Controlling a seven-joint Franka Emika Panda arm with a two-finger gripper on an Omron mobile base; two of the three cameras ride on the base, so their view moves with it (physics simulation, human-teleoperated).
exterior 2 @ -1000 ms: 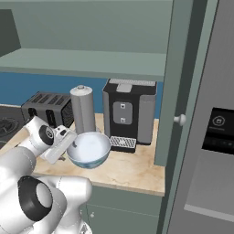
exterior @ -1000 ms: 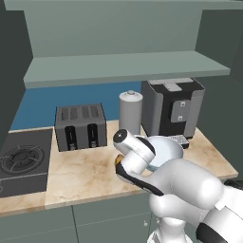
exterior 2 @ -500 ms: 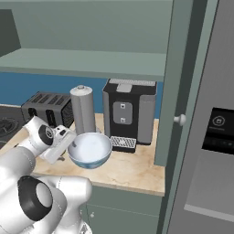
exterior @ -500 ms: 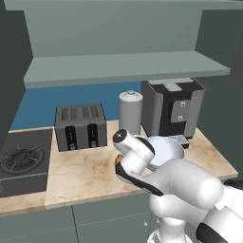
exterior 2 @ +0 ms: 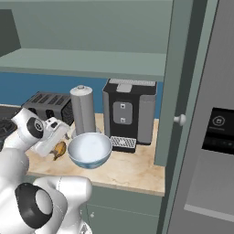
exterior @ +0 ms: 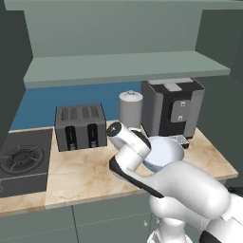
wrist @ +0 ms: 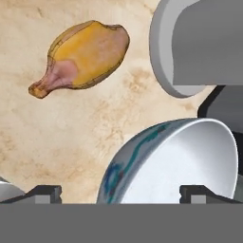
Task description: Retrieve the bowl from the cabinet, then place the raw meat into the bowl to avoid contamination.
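Observation:
The pale blue-white bowl [exterior 2: 90, 149] stands on the marble counter [exterior 2: 128, 169] in front of the coffee machine, and it also shows to the right of my arm [exterior: 166, 153]. My gripper [wrist: 121, 193] is open, its finger tips wide apart. In the right base view the gripper [exterior 2: 64, 142] sits just left of the bowl. The raw meat [wrist: 83, 54], an orange-brown drumstick-like lump, lies on the counter beyond the fingers, beside the hand [exterior 2: 58, 150]. The cabinet [exterior: 128, 66] hangs open above, its door [exterior 2: 183, 91] swung out.
A dark toaster [exterior: 80, 126], a tall grey canister [exterior: 130, 108] and a black coffee machine [exterior: 173, 111] line the back of the counter. A stove [exterior: 21, 159] lies at the left. A grey fridge [exterior 2: 215, 137] stands at the right past the cabinet door.
The bowl has sunk slightly onto the counter. The fingers have spread a little wider. The arm has moved up and left, away from the bowl.

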